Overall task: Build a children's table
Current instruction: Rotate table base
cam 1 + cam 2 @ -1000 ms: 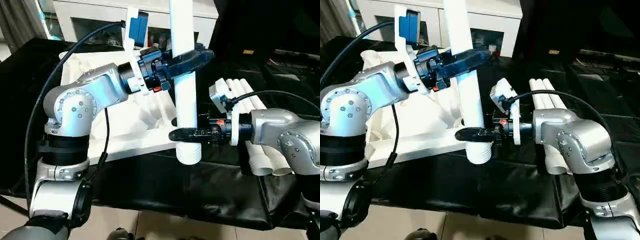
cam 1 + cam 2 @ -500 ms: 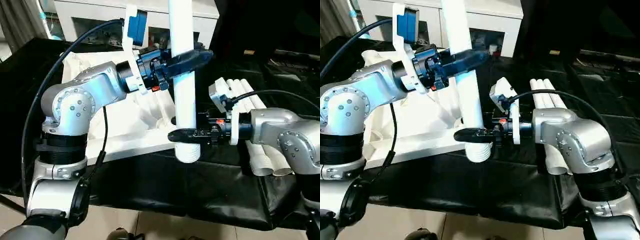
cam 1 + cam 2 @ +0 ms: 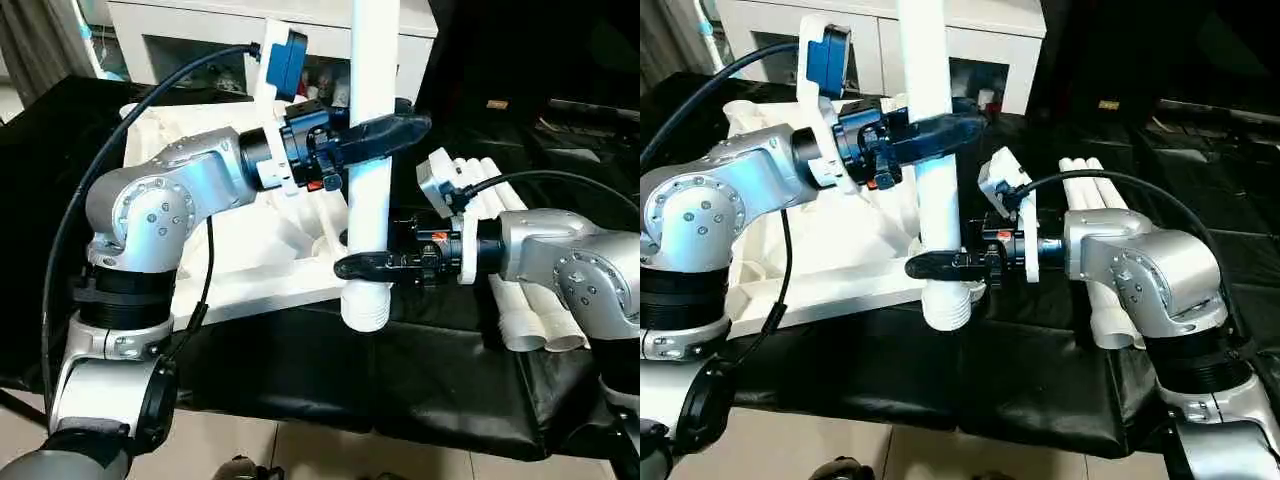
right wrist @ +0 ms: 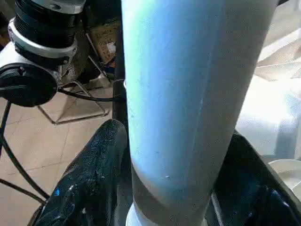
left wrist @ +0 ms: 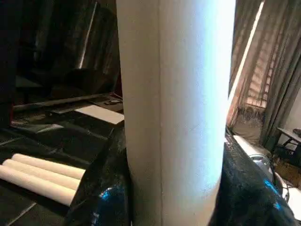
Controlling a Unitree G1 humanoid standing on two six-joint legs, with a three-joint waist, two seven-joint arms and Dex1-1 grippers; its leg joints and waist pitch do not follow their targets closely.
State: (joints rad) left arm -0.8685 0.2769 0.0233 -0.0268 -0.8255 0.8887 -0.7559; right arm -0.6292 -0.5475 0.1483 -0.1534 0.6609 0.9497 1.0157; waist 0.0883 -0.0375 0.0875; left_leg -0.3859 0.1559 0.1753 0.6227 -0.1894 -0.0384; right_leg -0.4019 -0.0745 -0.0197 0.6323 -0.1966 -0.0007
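Left eye view: one white table leg stands near upright in the air, held by both arms above the near edge of the white table top. Its ribbed, threaded end points down and hangs just past the top's front edge, over black cloth. The left gripper is clamped on the leg high up, black fingers wrapped round either side. The right gripper is clamped on the same leg low down, just above the threaded end.

The table top lies underside up on a work surface draped in black cloth; ribs and a rounded corner socket are visible beside the leg. Three more legs lie side by side on the cloth to the robot's right, partly behind the right forearm.

Room: a white glass-door cabinet stands behind the table top; pale tiled floor shows below the cloth's front edge.

Left wrist view: the leg shaft fills the centre between two black fingers; beyond it, the spare legs on the cloth and curtains lit by daylight.

Right wrist view: the leg between black fingers, with the robot's lower body, cables and floor behind, and part of the white top to one side.
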